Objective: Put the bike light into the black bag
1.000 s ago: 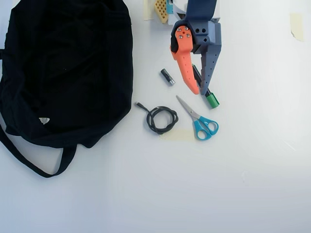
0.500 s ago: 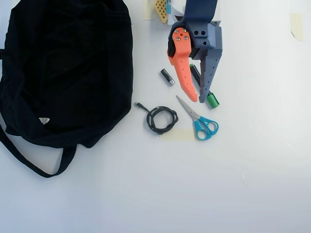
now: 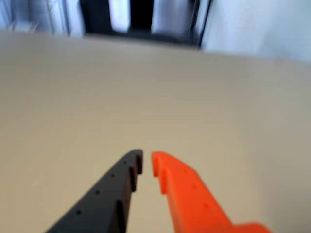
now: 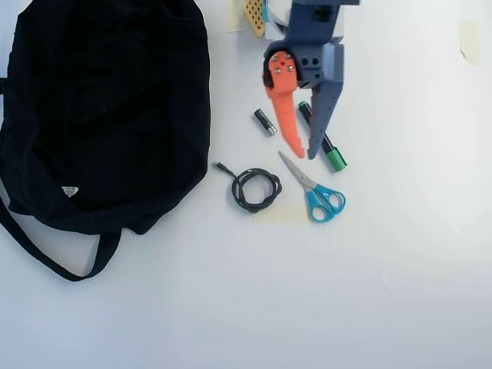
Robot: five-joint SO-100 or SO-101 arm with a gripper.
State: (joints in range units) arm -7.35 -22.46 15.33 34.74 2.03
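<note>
Black bag [image 4: 108, 108] lies at nine o'clock in the overhead view. Gripper [image 4: 305, 156], narrowly parted and empty, hangs at one o'clock above a green-capped marker [image 4: 332, 156].

The claw [image 4: 304, 156] has shifted left, apparently nearly closed, uncovering the marker [image 4: 329, 150].

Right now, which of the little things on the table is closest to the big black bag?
The coiled black cable. Its loose end points toward the black bag, while the small cylinder, scissors and green-capped marker lie farther right.
</note>
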